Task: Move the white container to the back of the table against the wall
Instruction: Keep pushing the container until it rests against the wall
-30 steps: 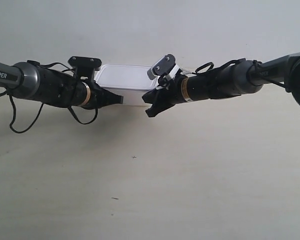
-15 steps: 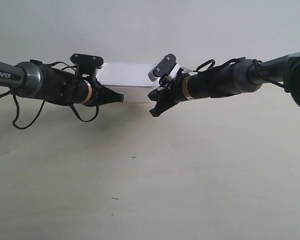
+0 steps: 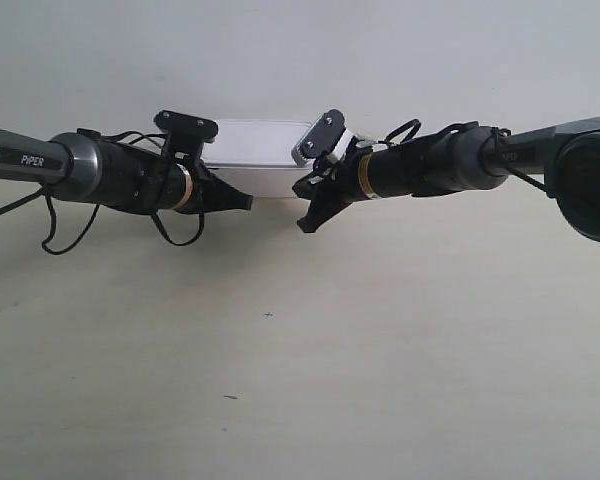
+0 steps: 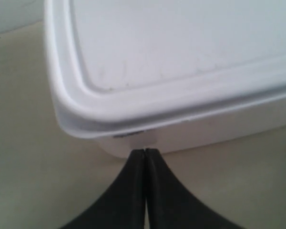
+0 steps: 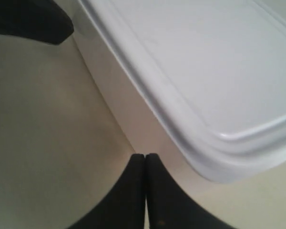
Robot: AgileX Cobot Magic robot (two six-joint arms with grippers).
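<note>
The white container lies at the back of the table, close to the wall; whether it touches the wall cannot be told. In the exterior view, the arm at the exterior view's left has its gripper at the container's front wall, and the arm at the exterior view's right has its gripper at the front right corner. My left gripper is shut, its tips pressed against the side of the container below the lid rim. My right gripper is shut, its tips at the base of the container.
Black cables loop under the arm at the exterior view's left. Small dark marks dot the table. The other gripper's black tip shows in the right wrist view, beside the container's side wall.
The container has slid back toward the wall. Both arms moved farther back with it, their shut tips staying at its front side.
</note>
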